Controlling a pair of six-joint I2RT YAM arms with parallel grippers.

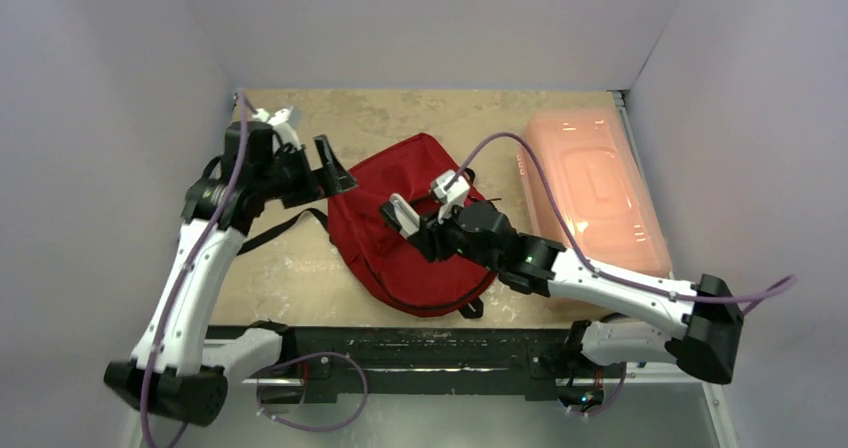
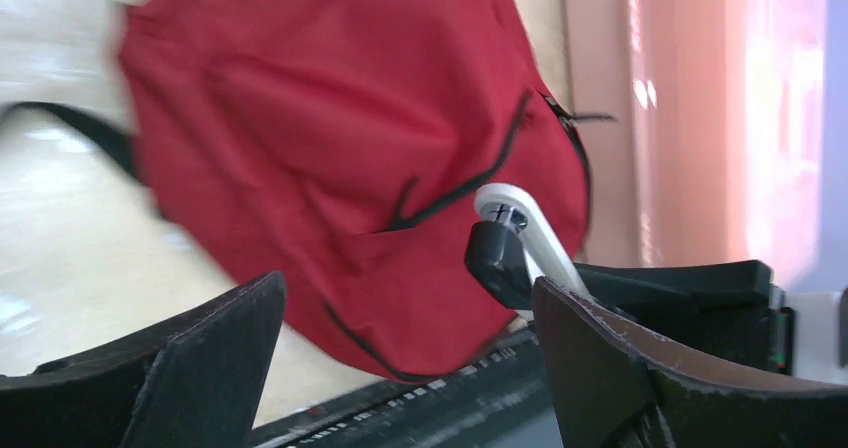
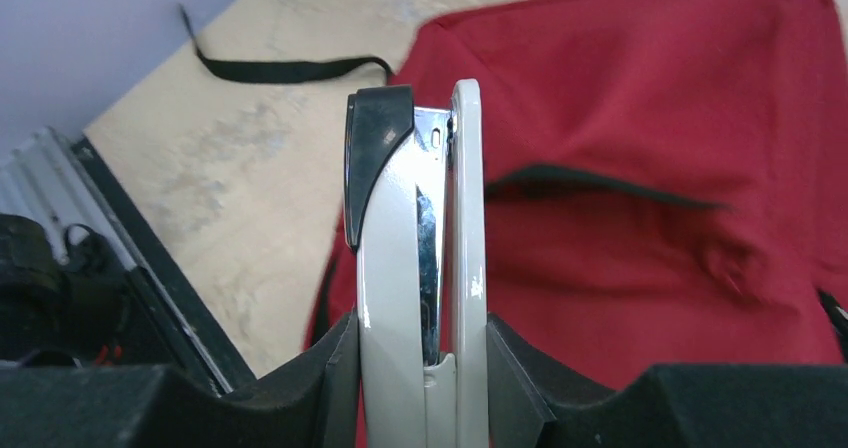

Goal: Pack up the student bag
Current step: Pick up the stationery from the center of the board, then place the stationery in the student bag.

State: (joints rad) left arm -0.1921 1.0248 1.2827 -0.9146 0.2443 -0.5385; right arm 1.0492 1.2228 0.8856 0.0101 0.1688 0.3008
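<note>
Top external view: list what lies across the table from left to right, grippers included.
left gripper → student bag → pale pink plastic box. The right gripper, shut on a stapler, hangs over the bag, so it gets no place of its own.

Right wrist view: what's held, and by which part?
White stapler, pinched across its sides by the right hand at the end away from its black cap. Left hand open, empty.

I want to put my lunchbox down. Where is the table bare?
The table is bare along the far edge behind the backpack, and near left, below its strap. Crowded: the thin gap between backpack and pink box, and over the backpack, where the right gripper holds a stapler.
</note>
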